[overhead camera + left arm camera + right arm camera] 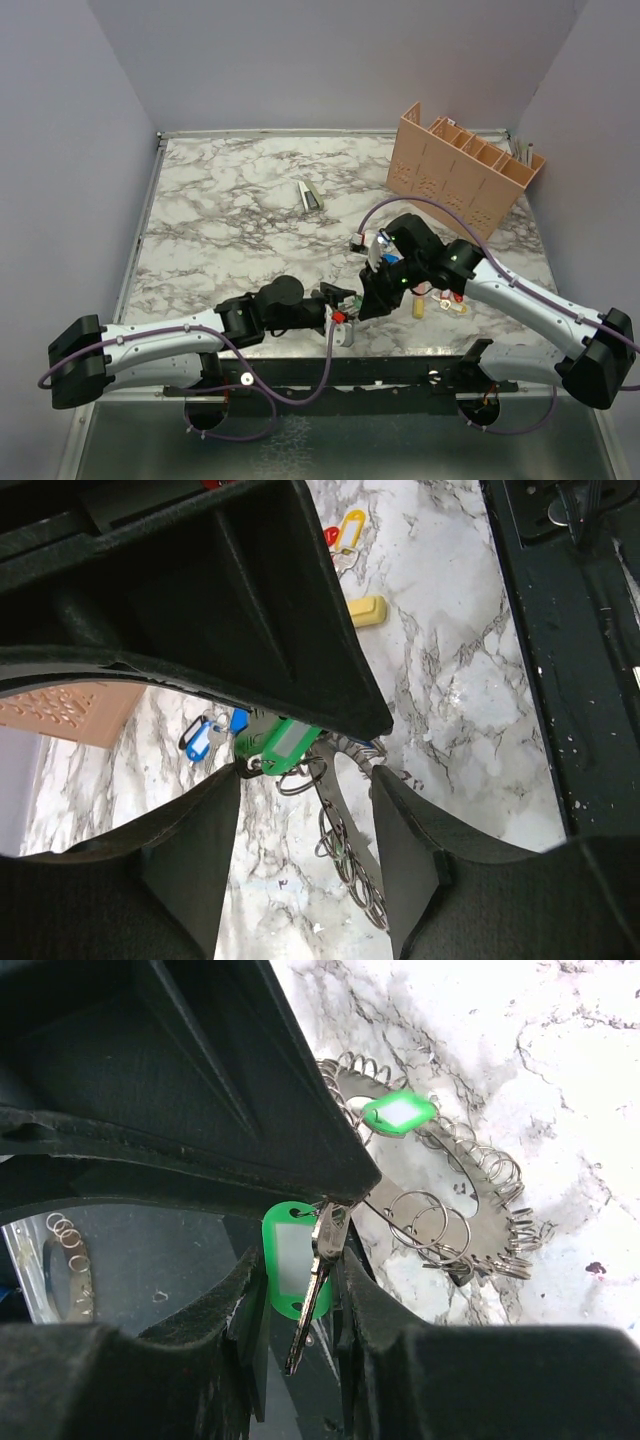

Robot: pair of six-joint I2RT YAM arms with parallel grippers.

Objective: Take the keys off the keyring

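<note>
- The right pincer [305, 1290] is closed on a key [312, 1278] with a green tag [284, 1265]. The key is pinched near its head and the blade hangs free below the fingers, a hold that looks chosen so the key can be worked along the coil.
- The keyring [485, 1232] is seen just beyond that grip, against the marble counter [570, 1050], with small split rings [425, 1218] between its band and the held key.
- A second green tag [398, 1112] is seen on the far part of the band (another key not yet freed, judging by its place).
- The left pincer [306, 780] is set with its jaws apart on either side of the keyring, presumably to steady it. Whether a finger touches the band cannot be told from this angle.
</note>
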